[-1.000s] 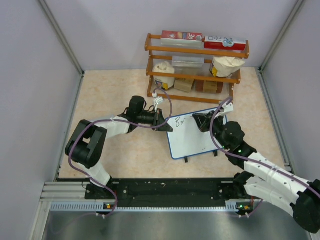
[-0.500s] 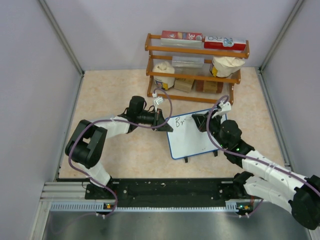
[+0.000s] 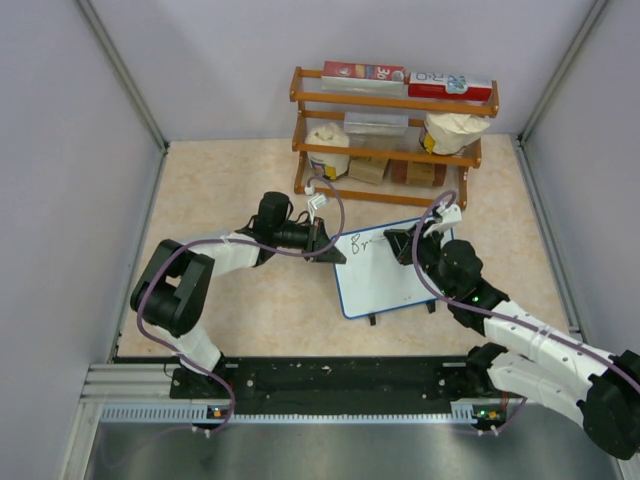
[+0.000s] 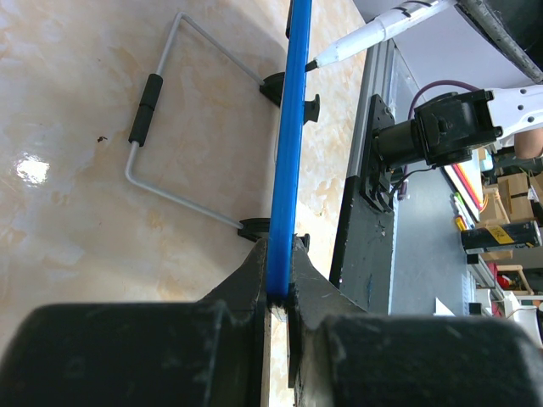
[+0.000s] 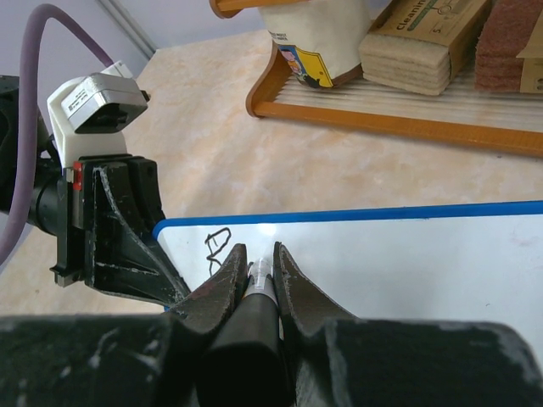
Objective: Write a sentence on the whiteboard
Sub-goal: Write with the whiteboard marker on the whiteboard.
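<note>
The left tool [image 3: 325, 243] [image 4: 280, 254] is all but shut, its jaws pinching the thin blue rim of the whiteboard [image 3: 390, 275] [image 4: 293, 127] [image 5: 382, 271] at the board's left edge. The right tool [image 3: 402, 243] [image 5: 257, 263] is closed tight on a marker [image 5: 259, 292] [image 4: 373, 34] – dark body between the fingers, white tip pointed at the writing face near the far edge.

The whiteboard sits in the middle of the tabletop [image 3: 230, 190], turned a little askew, between the two tools. Black lettering [image 3: 362, 243] [image 5: 216, 246] runs along its far-left corner: only the first few strokes, too small to read surely. The rest of the face is bare white. From the left wrist the board shows edge-on, with small black feet and a wire stand [image 4: 153, 110] behind it on the tabletop.

The board's far-right corner lies near the foot of a wooden rack [image 3: 390, 100] at the back. Bare tabletop shows left of the left arm and in a strip between the board and the near rail; grey walls close in on both sides.

The rack holds red-and-white boxes on top – lower down, two white bags, a grey box and brown cleaning pads [image 5: 424, 42].
</note>
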